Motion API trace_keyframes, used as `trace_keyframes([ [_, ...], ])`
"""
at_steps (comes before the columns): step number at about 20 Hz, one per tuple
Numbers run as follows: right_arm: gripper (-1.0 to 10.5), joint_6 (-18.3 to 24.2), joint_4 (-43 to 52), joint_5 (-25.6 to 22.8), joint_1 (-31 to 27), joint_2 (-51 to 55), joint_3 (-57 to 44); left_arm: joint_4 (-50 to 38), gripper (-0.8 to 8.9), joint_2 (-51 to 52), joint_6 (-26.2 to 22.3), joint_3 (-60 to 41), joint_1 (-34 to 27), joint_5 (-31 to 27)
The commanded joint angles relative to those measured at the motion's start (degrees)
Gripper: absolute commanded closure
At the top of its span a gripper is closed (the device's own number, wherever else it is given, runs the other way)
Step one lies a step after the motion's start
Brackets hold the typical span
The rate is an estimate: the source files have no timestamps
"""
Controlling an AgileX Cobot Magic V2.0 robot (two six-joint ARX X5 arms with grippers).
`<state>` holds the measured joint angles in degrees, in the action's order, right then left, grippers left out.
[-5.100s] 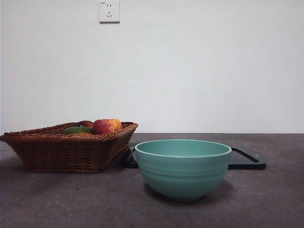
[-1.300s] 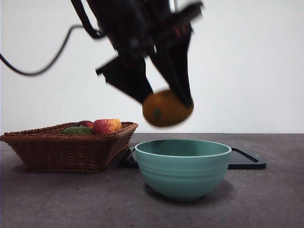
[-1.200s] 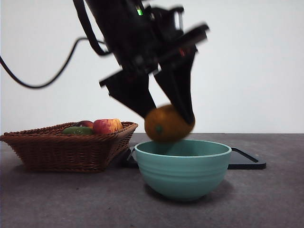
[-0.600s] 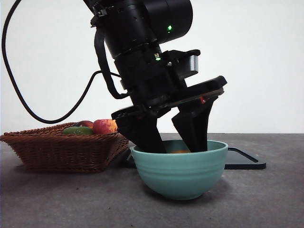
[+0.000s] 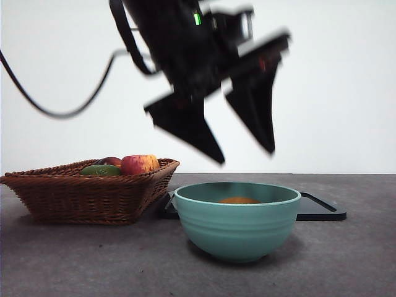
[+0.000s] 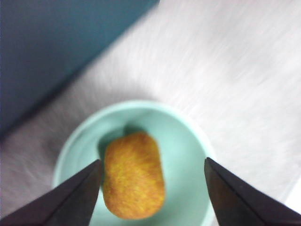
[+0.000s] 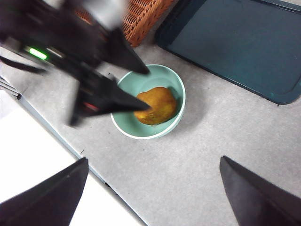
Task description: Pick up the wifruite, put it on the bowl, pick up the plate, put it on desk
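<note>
The tan-brown wifruite point(image 5: 239, 200) lies loose inside the teal bowl point(image 5: 238, 228) on the desk point(image 5: 93, 260). My left gripper point(image 5: 245, 156) is open and empty, blurred, a short way above the bowl. In the left wrist view the wifruite point(image 6: 134, 174) lies in the bowl point(image 6: 186, 141) between my open jaws. In the right wrist view the wifruite point(image 7: 157, 104), the bowl point(image 7: 123, 129) and the left gripper point(image 7: 149, 89) show from high up. My right gripper point(image 7: 154, 160) is open, high over the desk. The dark plate point(image 5: 322, 211) lies flat behind the bowl.
A brown wicker basket point(image 5: 86, 195) stands left of the bowl and holds a red-yellow apple point(image 5: 139, 164) and a green fruit point(image 5: 99, 169). The basket point(image 7: 141, 14) and the plate point(image 7: 235, 42) also show in the right wrist view. A black cable point(image 5: 55, 111) hangs from the left arm.
The left gripper lowered the wifruite into the bowl, let go of it and has risen open above the bowl. The wifruite stays in the bowl.
</note>
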<state>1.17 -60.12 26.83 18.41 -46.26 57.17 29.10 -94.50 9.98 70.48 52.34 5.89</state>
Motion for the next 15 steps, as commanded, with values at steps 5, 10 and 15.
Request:
trace_keyframes([
  [5, 5.0, -0.5, 0.5, -0.1, 0.3, -0.5, 1.0, 1.2, 4.64, 11.7, 1.4, 1.2, -2.4, 0.0],
  [10, 5.0, -0.5, 0.5, -0.3, 0.3, -0.5, 1.0, 7.4, 4.64, 22.9, 1.1, 1.2, -9.0, 0.0],
  [15, 5.0, -0.5, 0.5, -0.3, 0.3, -0.5, 1.0, 14.5, 4.64, 33.2, -0.2, 1.0, -15.5, 0.0],
])
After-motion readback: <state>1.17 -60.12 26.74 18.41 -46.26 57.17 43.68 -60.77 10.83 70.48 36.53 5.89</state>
